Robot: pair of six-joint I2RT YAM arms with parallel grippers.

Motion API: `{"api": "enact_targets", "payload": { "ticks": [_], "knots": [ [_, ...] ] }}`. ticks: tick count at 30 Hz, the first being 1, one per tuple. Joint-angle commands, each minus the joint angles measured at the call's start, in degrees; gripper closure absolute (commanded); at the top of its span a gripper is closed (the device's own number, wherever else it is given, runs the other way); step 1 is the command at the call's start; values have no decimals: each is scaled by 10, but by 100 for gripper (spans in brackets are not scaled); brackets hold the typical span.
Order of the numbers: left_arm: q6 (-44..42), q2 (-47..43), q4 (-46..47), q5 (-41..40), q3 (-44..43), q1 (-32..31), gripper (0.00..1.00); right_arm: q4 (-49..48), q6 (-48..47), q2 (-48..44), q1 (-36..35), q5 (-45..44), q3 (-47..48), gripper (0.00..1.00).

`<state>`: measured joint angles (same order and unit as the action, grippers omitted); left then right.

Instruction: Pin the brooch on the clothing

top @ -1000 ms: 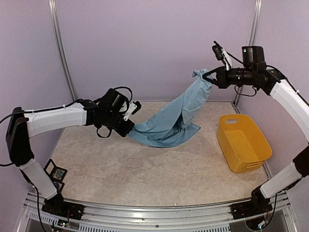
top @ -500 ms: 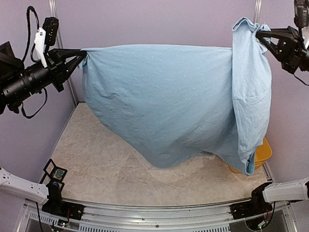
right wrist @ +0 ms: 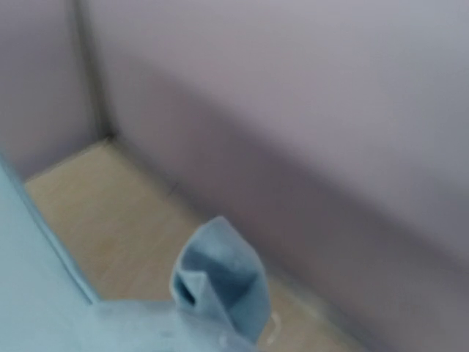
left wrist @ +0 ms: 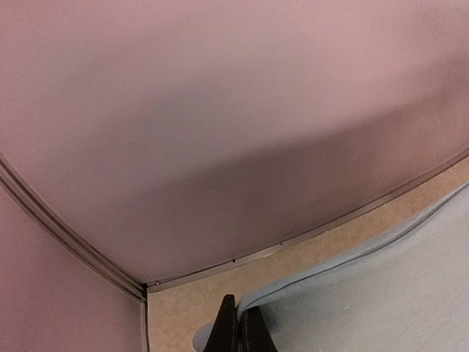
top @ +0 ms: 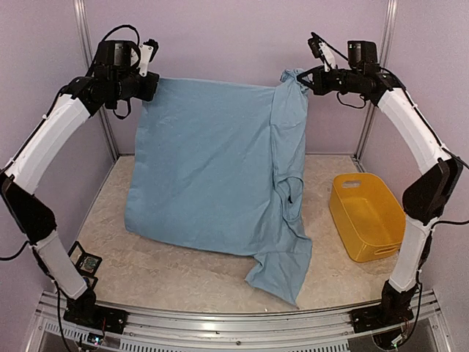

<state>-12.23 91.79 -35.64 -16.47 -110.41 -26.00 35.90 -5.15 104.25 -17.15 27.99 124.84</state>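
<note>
Both arms have drawn inward since half a second ago, so the T-shirt (top: 212, 169) now hangs as a narrower sheet between them, with its lower edge on the surface (top: 183, 275). High up, the left fingers (top: 150, 82) are pinched tight on its top left corner. The right fingers (top: 306, 78) are clamped on the bunched top right edge, up to the left of the yellow bin (top: 370, 216).

The clothing (top: 205, 169), light blue, hangs spread wide; its right side folds over, trailing lowest.
</note>
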Motion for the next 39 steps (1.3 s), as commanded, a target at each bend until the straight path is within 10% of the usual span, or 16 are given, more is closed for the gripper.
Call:
{"api": "enact_targets", "payload": {
  "ticks": [1,4,11,24,33,39],
  "knots": [
    [-33,101,16,-98,-204,9,100,-113,49,53,25,-41,195,100],
    [-58,132,35,-108,-256,7,100,-198,79,41,26,-5,188,100],
    [-79,47,111,-133,-64,11,100,-150,18,-10,23,54,85,100],
    [189,-51,105,-64,442,-13,100,-83,-139,-96,-142,49,-459,100],
    [237,24,160,-17,504,4,100,-75,-166,208,-223,-77,-181,100],
    [233,27,156,-20,505,11,100,-53,-112,349,-235,-201,23,60]
  ]
}}
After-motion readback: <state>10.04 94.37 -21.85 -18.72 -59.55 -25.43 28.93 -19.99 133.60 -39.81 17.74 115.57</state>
